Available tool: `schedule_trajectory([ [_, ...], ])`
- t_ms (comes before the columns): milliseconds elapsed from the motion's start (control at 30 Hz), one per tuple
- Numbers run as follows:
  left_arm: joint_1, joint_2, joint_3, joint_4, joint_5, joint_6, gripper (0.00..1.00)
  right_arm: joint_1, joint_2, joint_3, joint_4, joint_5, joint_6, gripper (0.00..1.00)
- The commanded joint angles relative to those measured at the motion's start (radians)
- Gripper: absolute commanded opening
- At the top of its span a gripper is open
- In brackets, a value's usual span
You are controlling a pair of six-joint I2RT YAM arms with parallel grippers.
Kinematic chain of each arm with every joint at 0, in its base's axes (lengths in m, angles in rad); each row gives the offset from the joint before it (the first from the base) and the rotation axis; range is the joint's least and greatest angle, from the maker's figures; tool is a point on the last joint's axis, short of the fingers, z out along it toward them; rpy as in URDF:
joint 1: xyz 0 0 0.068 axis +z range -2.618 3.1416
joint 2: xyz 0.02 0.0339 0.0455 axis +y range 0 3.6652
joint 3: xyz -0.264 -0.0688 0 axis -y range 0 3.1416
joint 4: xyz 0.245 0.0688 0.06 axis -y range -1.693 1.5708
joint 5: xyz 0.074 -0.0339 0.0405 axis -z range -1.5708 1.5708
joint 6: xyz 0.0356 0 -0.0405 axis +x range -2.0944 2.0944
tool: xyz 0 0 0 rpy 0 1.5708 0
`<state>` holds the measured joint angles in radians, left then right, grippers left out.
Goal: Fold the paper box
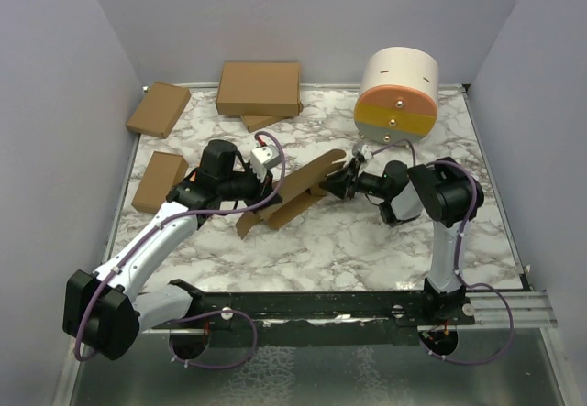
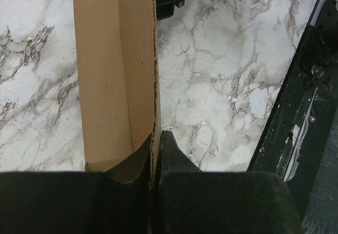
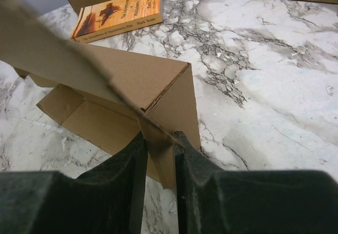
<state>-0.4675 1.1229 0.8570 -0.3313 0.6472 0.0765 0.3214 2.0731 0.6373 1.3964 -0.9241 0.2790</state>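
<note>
1. At the bottom of the top view, both arms rise from a black rail (image 1: 321, 301) along the near edge of the marble table (image 1: 385, 241).
2. Mid-frame, the paper box (image 1: 298, 193) lies partly folded as a long brown trough running from lower left to upper right, between the two arms.
3. The left gripper (image 1: 267, 186) meets the box's left end. In its wrist view the fingers are pressed together on the upright serrated edge of one wall, pinching it at the bottom centre of the frame.
4. The right gripper (image 1: 339, 186) meets the box's right end. Its wrist view shows the fingers closing on a thin flap beside a raised corner panel.
5. Left of the left arm lies a small brown carton (image 1: 160, 181).
6. Farther back sit another small carton (image 1: 159, 109) at upper left and a wider carton (image 1: 259, 88) at upper centre.
7. At upper right stands a white cylinder (image 1: 396, 94) with an orange, yellow and grey face.
8. The right wrist view shows an orange booklet (image 3: 119, 12) at its upper left.
</note>
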Motion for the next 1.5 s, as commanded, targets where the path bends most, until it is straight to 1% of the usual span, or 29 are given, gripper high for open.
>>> schedule_trajectory([
  [0, 0.011, -0.011, 0.024, 0.022, 0.018, -0.023, 0.0, 0.019, 0.009, 0.021, -0.013, 0.01, -0.027, 0.2],
  [100, 0.019, -0.022, 0.027, 0.033, -0.006, -0.04, 0.0, 0.018, -0.002, 0.023, -0.032, 0.007, -0.032, 0.09],
  [167, 0.024, -0.032, 0.032, 0.036, -0.019, -0.049, 0.01, 0.019, -0.015, 0.026, -0.05, 0.007, -0.039, 0.05],
  [233, 0.027, -0.043, 0.037, 0.036, -0.042, -0.064, 0.06, 0.019, -0.033, 0.027, -0.065, 0.007, -0.045, 0.02],
  [300, 0.031, -0.055, 0.04, 0.036, -0.065, -0.075, 0.08, 0.019, -0.058, 0.026, -0.088, 0.0, -0.056, 0.01],
  [433, 0.048, -0.077, 0.041, 0.042, -0.121, -0.107, 0.21, 0.019, -0.154, 0.025, -0.2, -0.025, -0.141, 0.01],
  [567, 0.074, -0.085, 0.043, 0.059, -0.142, -0.155, 0.34, 0.019, -0.279, 0.063, -0.475, -0.045, -0.27, 0.01],
  [600, 0.08, -0.088, 0.044, 0.062, -0.147, -0.169, 0.39, 0.018, -0.302, 0.081, -0.548, -0.047, -0.293, 0.01],
  [700, 0.1, -0.102, 0.052, 0.071, -0.168, -0.2, 0.54, 0.019, -0.354, 0.169, -0.866, -0.044, -0.408, 0.01],
  [833, 0.117, -0.154, 0.041, 0.099, -0.207, -0.233, 0.8, 0.019, -0.399, 0.29, -1.276, -0.013, -0.582, 0.01],
  [867, 0.12, -0.168, 0.035, 0.108, -0.219, -0.245, 0.85, 0.019, -0.407, 0.328, -1.403, 0.006, -0.631, 0.01],
  [933, 0.122, -0.19, 0.021, 0.119, -0.241, -0.263, 0.92, 0.018, -0.42, 0.37, -1.557, 0.043, -0.7, 0.01],
  [1033, 0.126, -0.212, 0.003, 0.127, -0.267, -0.271, 0.96, 0.016, -0.434, 0.433, -1.757, 0.103, -0.779, 0.01],
  [1233, 0.145, -0.214, -0.017, 0.119, -0.28, -0.316, 0.99, 0.009, -0.397, 0.577, -2.109, 0.239, -0.88, 0.01],
  [1333, 0.165, -0.201, -0.035, 0.162, -0.201, -0.388, 0.99, 0.01, -0.364, 0.62, -2.206, 0.33, -0.889, 0.02],
  [1467, 0.174, -0.169, -0.091, 0.279, -0.098, -0.531, 0.99, 0.01, -0.347, 0.638, -2.241, 0.431, -0.866, 0.03],
])
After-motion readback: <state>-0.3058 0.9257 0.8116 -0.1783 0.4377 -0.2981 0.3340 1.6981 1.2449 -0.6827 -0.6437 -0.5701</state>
